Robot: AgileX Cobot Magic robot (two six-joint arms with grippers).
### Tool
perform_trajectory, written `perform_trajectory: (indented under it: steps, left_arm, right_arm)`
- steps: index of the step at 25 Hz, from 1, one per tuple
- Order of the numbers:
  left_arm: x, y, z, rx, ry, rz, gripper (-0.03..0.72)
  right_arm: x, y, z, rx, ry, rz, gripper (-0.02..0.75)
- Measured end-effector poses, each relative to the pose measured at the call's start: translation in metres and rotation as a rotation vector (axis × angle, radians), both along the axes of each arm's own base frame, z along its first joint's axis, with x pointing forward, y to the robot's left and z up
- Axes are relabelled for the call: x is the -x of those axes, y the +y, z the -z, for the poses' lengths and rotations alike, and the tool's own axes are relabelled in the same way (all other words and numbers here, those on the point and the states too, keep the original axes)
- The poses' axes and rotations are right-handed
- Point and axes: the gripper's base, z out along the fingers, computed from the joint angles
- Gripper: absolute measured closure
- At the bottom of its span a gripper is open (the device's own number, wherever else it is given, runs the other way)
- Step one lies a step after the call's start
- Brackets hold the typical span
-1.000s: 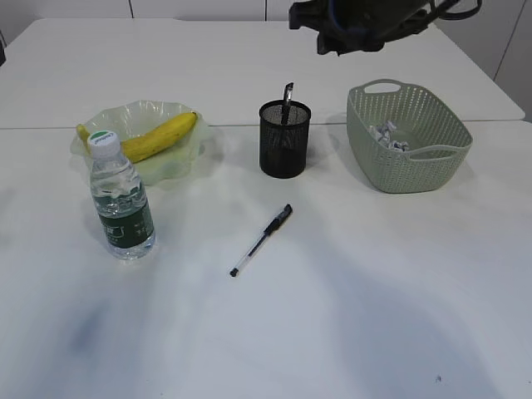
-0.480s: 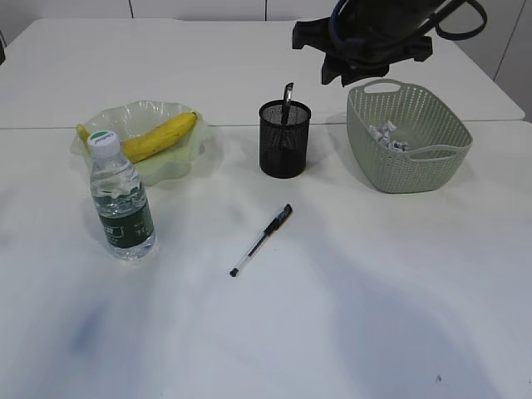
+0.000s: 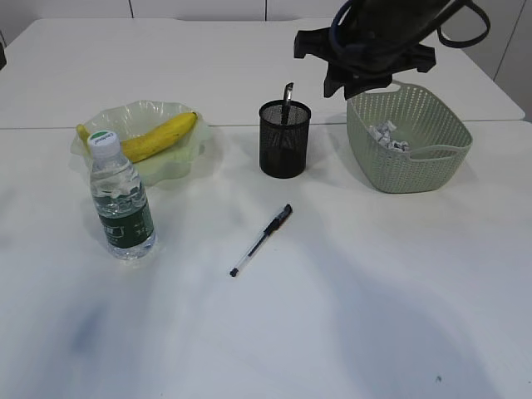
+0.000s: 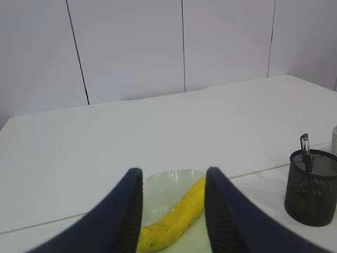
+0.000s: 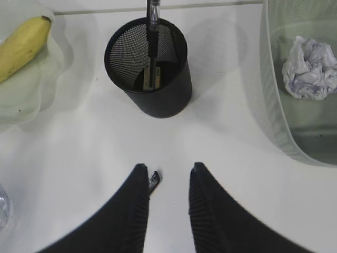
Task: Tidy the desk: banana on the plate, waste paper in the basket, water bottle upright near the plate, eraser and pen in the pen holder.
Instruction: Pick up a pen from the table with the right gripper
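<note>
The banana [image 3: 158, 135] lies on the pale green plate [image 3: 137, 110]. The water bottle [image 3: 121, 199] stands upright in front of the plate. The black mesh pen holder [image 3: 284, 141] holds one pen [image 3: 288, 96]. In the right wrist view a small block that looks like the eraser [image 5: 153, 77] lies at its bottom. A second pen [image 3: 262, 239] lies on the table. The waste paper [image 3: 389, 135] is in the grey-green basket [image 3: 432, 154]. My right gripper [image 5: 169, 168] is open and empty, high above the loose pen's cap end [image 5: 154, 182]. My left gripper [image 4: 174, 173] is open and empty, facing the banana [image 4: 176, 216].
My right arm [image 3: 374, 46] hangs over the basket's far rim. The table's seam runs behind the plate, the holder and the basket. The right wrist view also shows the holder [image 5: 158, 100], the basket wall [image 5: 271, 105] and the paper [image 5: 310, 68].
My right arm has come lower and nearer in the exterior view and now covers the basket's far handle. The objects on the table have not moved.
</note>
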Motion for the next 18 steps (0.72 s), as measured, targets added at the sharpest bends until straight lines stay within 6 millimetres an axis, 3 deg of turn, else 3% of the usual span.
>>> perform_trajectory:
  steps: [7, 12, 18]
  left_arm:
    - [0.0, 0.001, 0.006, -0.013, 0.068, -0.009, 0.412]
    - [0.002, 0.002, 0.006, -0.019, 0.088, -0.014, 0.408]
    - [0.004, 0.003, 0.01, -0.053, 0.137, -0.021, 0.328]
  right_arm:
    - [0.008, 0.0, 0.005, -0.005, 0.11, 0.013, 0.532]
    - [0.013, 0.003, 0.007, -0.058, 0.17, 0.021, 0.461]
    - [0.016, 0.008, 0.007, -0.137, 0.216, 0.049, 0.391]
